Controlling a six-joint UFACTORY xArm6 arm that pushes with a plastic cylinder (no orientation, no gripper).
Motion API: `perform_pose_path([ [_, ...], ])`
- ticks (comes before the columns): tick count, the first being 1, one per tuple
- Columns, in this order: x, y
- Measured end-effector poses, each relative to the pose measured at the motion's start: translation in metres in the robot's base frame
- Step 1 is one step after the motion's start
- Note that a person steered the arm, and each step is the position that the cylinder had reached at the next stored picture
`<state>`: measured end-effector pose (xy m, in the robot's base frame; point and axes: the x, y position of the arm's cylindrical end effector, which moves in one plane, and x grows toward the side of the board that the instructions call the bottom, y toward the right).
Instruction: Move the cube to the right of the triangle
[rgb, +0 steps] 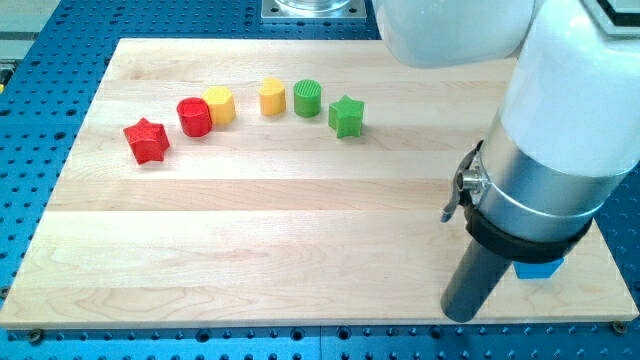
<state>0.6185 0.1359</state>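
Tool tip (466, 312) is planted just left of the blue block (537, 268), holding nothing; no triangle is seen, so the block could be shoved off the bench (300, 250).

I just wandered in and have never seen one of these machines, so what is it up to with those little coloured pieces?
A robot arm slides blocks around a wooden board with a dark rod. My tip sits near the board's bottom right, just left of a blue block that is mostly hidden behind the arm. The others lie in a row near the top: red star, red cylinder, two yellow blocks, green cylinder, green star.
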Motion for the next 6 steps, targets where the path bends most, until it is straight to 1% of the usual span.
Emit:
perform_pose_path([
  [2,-0.001,0.049],
  [3,-0.001,0.084],
  [4,-0.001,0.092],
  [5,-0.011,0.079],
  [6,-0.060,0.076],
])
